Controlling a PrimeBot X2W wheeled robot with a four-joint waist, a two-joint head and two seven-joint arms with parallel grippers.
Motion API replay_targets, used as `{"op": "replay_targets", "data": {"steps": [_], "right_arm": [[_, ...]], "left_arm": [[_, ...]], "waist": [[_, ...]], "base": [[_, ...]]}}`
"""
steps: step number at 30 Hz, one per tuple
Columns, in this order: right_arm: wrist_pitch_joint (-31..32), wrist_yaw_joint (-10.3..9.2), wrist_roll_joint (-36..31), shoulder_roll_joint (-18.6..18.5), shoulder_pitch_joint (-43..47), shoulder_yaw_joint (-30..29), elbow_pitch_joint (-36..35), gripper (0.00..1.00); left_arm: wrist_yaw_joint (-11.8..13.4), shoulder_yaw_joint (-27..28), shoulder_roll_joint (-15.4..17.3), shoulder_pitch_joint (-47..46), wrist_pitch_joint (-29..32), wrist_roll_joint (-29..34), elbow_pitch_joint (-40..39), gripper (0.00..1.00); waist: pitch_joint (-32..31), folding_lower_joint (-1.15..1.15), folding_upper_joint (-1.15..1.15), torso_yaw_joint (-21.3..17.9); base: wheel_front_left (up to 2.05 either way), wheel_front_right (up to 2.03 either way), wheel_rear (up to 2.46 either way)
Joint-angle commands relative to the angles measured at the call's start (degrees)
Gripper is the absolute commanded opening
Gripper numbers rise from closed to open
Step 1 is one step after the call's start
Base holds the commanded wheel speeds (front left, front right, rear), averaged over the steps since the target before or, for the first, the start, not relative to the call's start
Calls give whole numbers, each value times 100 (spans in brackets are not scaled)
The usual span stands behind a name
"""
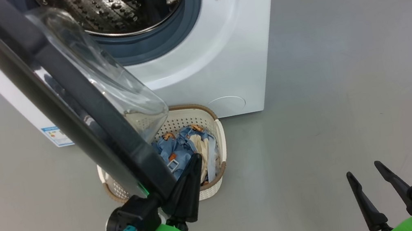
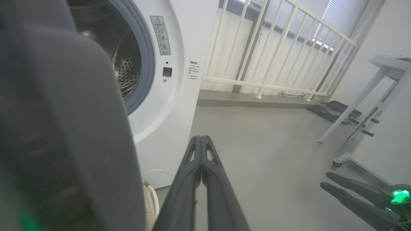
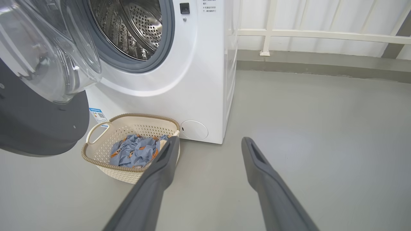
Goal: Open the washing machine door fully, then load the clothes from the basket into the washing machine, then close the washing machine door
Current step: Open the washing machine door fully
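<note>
The washing machine (image 1: 220, 47) stands at the top of the head view with its steel drum (image 1: 122, 4) exposed. Its door (image 1: 75, 99) hangs open, swung out toward me, and the clear glass bowl (image 1: 108, 73) faces the machine. My left gripper (image 1: 195, 159) is shut, empty, and rests against the inner face of the door's free edge. In the left wrist view that gripper (image 2: 200, 138) has the dark door (image 2: 64, 128) just to its left. The basket (image 1: 221, 138) sits on the floor in front of the machine, partly behind the door, with the clothes (image 1: 180, 148) in it. My right gripper (image 1: 362, 168) is open over bare floor.
A blue label (image 1: 54, 135) is stuck low on the machine's front. A white railing (image 2: 273, 48) runs behind the machine, with a white table frame (image 2: 362, 96) and a black object (image 2: 334, 110) on the floor farther off. Grey floor (image 1: 350, 88) lies open right of the machine.
</note>
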Motion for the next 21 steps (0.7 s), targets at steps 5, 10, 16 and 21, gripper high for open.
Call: {"op": "replay_targets", "data": {"steps": [5,10,16,21], "right_arm": [[-68,10,100,-38,-249,195,-44,100],[-68,10,124,-43,-240,208,-10,100],[-68,10,161,-50,-223,271,37,100],[-68,10,190,-50,-226,310,74,100]], "left_arm": [[243,190,17,-178,-32,-126,-45,0],[370,205,16,-186,-32,-71,-20,0],[562,205,16,-119,-32,-140,-45,0],[633,122,16,-121,-32,-126,-12,0]], "waist": [[12,0,0,111],[-19,0,0,193],[-66,0,0,257],[-102,0,0,269]], "base": [[0,0,0],[0,0,0],[0,0,0],[0,0,0]]}}
